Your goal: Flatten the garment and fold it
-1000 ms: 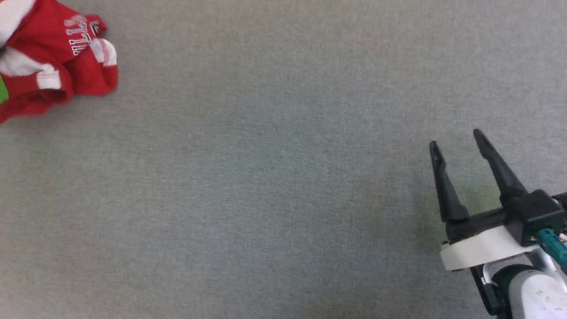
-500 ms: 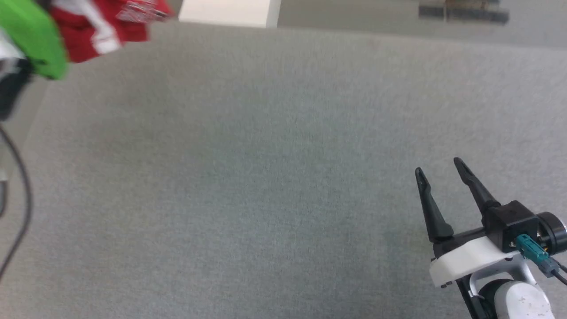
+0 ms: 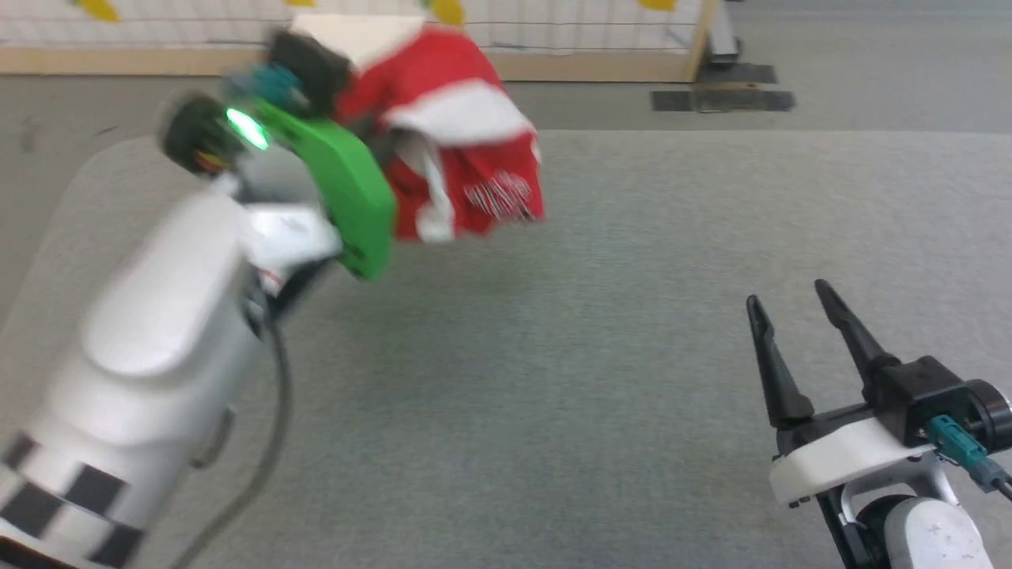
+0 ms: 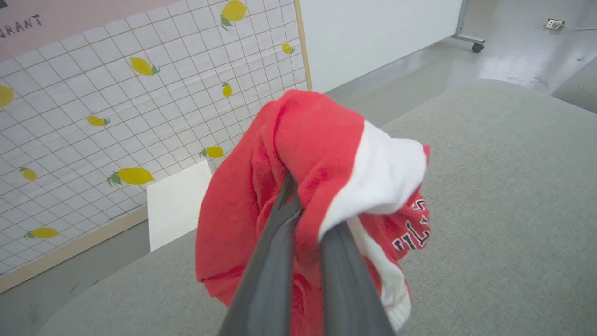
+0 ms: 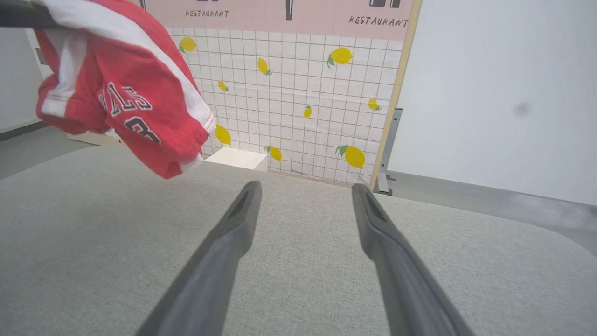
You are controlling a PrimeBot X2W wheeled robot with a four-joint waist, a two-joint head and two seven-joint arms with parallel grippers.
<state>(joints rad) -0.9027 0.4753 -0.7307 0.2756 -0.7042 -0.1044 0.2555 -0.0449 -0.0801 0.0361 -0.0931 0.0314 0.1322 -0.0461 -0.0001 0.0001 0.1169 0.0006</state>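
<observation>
None of the flattening or folding looks done yet. The shorts (image 3: 455,142) are one crumpled bundle, hanging in the air over the far left part of the grey mat (image 3: 601,379) and not touching it. The left gripper (image 4: 310,205) holds them: its two fingers are pinched together on a fold of red cloth, and the rest drapes over and around the tips. The right gripper (image 3: 787,292) is held well above the mat at the near right, well apart from the shorts, its jaws spread wide with nothing between them.

By my reading, the whole job remains. The shorts must come down onto the mat, be spread and smoothed, likely with both grippers, and then be folded.

The shorts are red and soft, doubled over on themselves. A broad white stripe crosses the top of the bundle, and white trim edges a hem that dangles at the bottom. White lettering shows on a lower flap, creased and only partly readable. No leg opening or waistband is laid out clearly enough to name. In the head view the bundle and left arm are blurred.
</observation>
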